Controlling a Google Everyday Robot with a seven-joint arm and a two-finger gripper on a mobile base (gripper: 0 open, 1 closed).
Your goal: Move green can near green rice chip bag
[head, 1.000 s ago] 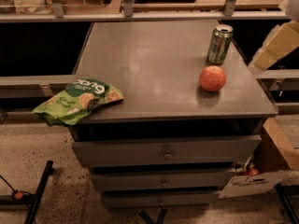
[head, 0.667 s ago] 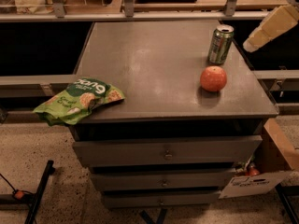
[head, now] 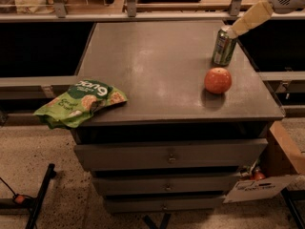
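Note:
The green can point(head: 223, 47) stands upright at the far right of the grey cabinet top point(head: 157, 66). The green rice chip bag point(head: 81, 104) lies flat at the near left corner and hangs partly over the edge. My gripper point(head: 239, 26) comes in from the upper right, and its beige tip is at the can's silver top. I cannot tell whether it touches the can.
A round orange-red fruit point(head: 218, 80) sits on the top just in front of the can. Drawers point(head: 169, 154) run below the top. A cardboard box point(head: 286, 151) stands on the floor at the right. A shelf rail point(head: 143, 15) runs behind the cabinet.
My gripper has moved left and in from the right edge of the view, up to the top of the can. The can, the fruit and the bag have not moved.

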